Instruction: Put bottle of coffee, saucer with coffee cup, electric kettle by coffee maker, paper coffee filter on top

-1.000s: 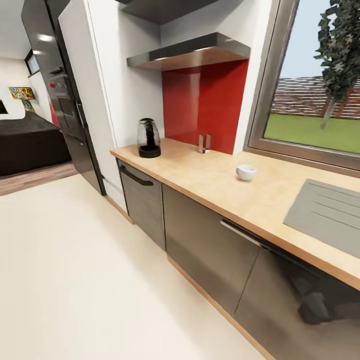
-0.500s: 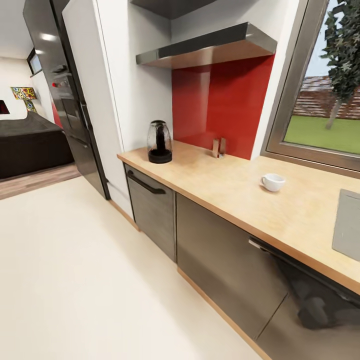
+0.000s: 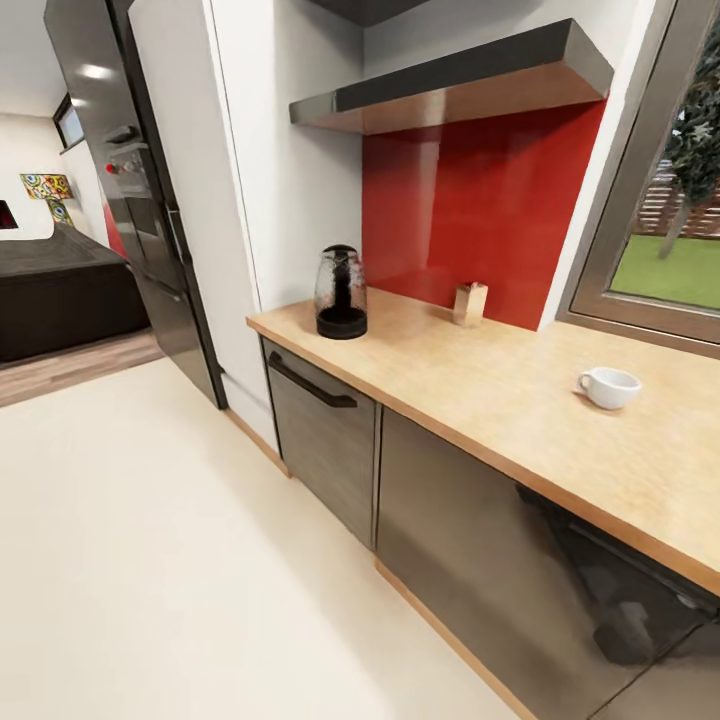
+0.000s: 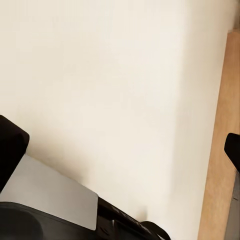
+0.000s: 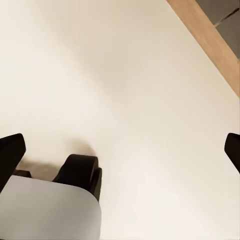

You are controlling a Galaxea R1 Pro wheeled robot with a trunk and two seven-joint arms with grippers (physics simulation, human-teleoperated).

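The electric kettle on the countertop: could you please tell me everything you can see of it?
The electric kettle stands upright near the left end of the kitchen countertop, close to the white wall behind it. Its body looks like clear glass, domed, dark in the lower part, on a round black base with a black lid. A dark vertical shape shows through or behind the glass. It touches only the countertop; the coffee cup sits far to its right.

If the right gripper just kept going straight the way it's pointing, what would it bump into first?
Most likely the pale floor. The right gripper points down at it with fingers wide apart and nothing between them. The robot's base and wheel sit off to the side, though depth is hard to judge.
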